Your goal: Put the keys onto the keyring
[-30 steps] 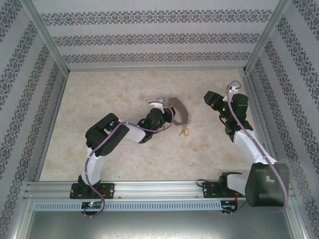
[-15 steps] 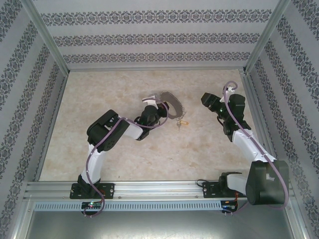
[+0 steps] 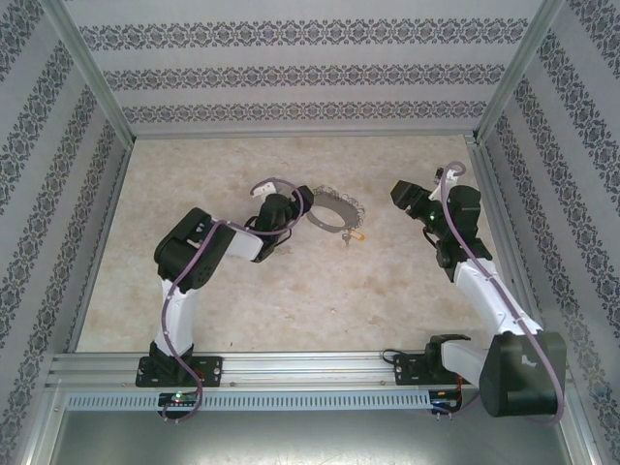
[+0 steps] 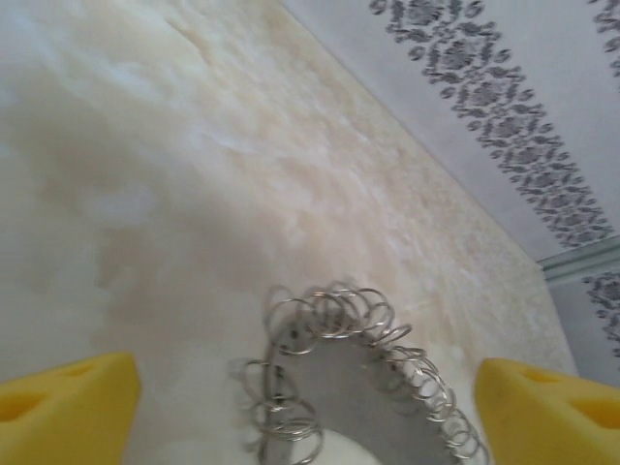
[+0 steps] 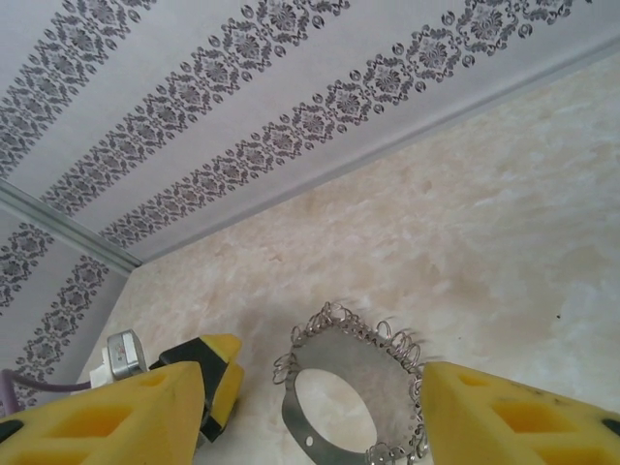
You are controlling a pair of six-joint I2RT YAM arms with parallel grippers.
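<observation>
Keyring [image 3: 329,214] position: flat on the table [image 3: 223,300], around mid-table, gripped by neither hand.

At the left hand [image 4: 310,407] the fingers stand wide apart. The near edge of the keyring lies between them and touches neither. At the right hand [image 5: 315,417] the fingers are also apart and hold nothing. This hand stands off to the right of the keyring and points toward it.

A silver-grey key [image 3: 356,233] and a separate orange-yellow clip or tag lie on the table at the near right edge of the keyring, touching it or just beside it. Whether the key is threaded on cannot be told at this size.

Step in hand, as judged: an interval between grasps, with both hands free. If the key is loose, the next move calls for one hand to steady the keyring by its rim. The other hand then takes the key by its head and leads it onto the rim. The key is thin and lies flat, so a low, narrow pinch is likely required.

Count:
- one keyring
- one silver-grey key
- one orange-yellow clip or tag
- two hands
- small silver wire loops [image 4: 329,315] fringing the rim, too many and too tangled to count
</observation>
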